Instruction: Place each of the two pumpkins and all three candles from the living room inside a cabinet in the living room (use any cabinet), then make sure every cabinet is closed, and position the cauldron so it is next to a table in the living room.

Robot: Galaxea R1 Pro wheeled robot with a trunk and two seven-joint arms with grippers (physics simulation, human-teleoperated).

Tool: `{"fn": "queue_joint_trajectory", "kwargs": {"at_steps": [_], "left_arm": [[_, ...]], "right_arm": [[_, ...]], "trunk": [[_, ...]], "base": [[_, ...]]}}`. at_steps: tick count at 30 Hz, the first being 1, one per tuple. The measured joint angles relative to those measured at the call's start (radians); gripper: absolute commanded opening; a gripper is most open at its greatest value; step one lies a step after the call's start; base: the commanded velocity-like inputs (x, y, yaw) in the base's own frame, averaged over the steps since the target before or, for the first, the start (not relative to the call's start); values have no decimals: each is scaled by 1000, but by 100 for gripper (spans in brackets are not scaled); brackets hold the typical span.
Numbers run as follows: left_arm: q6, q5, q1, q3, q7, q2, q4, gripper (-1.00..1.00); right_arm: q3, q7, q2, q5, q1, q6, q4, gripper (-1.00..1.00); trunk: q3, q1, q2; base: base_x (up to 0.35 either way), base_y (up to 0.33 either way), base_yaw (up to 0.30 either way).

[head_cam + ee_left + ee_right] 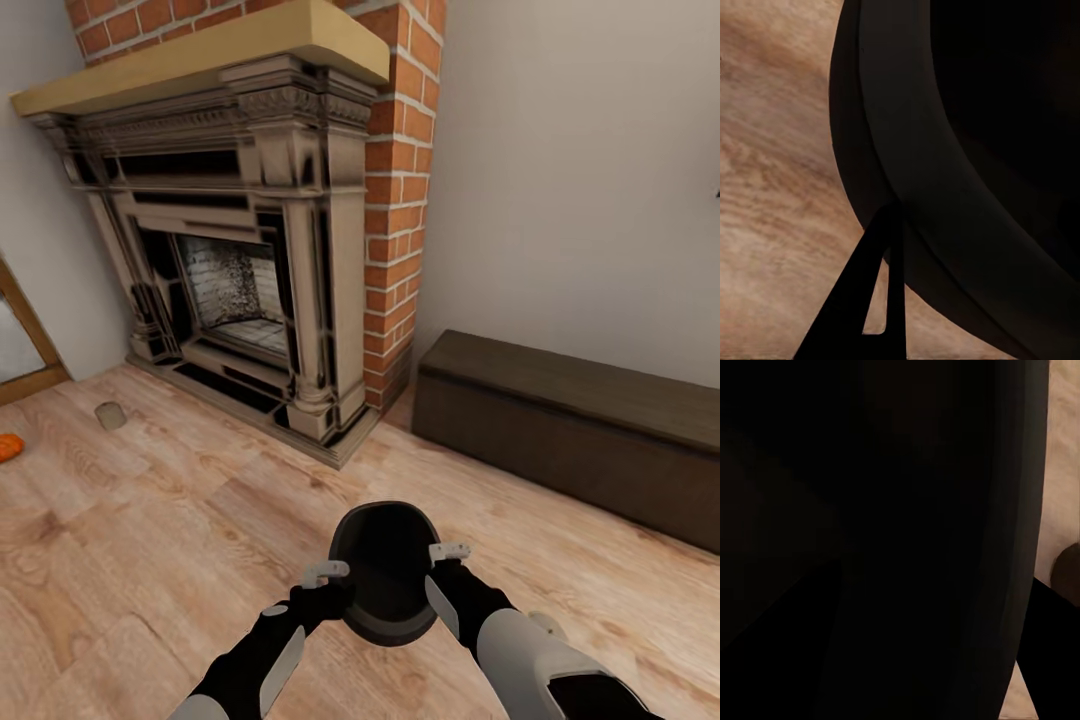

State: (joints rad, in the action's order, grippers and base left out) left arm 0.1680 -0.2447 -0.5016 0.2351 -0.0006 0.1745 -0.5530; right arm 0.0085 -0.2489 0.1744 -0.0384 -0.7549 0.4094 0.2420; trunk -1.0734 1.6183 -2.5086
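Both tools, the left tool (335, 585) and the right tool (440, 565), are pinching the cauldron (385, 575) by opposite rim edges, holding it over the floor (150, 560) (so this looks like the cauldron step). Next it's needing a carry toward the table. Farther off, a candle (111, 415) and pumpkin (8, 447) are waiting near the fireplace (240, 260), cabinet (570, 430) shut.

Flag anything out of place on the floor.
A candle and a pumpkin lie loose on the wooden floor left of the fireplace, outside the closed cabinet.
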Motion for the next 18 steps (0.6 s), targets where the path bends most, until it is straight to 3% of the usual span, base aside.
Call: {"fn": "queue_joint_trajectory", "kwargs": {"at_steps": [18], "left_arm": [[0, 8, 0, -1, 2, 0, -5, -100]], "right_arm": [[3, 0, 0, 2, 0, 0, 6, -100]], "trunk": [[0, 0, 0]], "base": [[-197, -203, 220]]}}
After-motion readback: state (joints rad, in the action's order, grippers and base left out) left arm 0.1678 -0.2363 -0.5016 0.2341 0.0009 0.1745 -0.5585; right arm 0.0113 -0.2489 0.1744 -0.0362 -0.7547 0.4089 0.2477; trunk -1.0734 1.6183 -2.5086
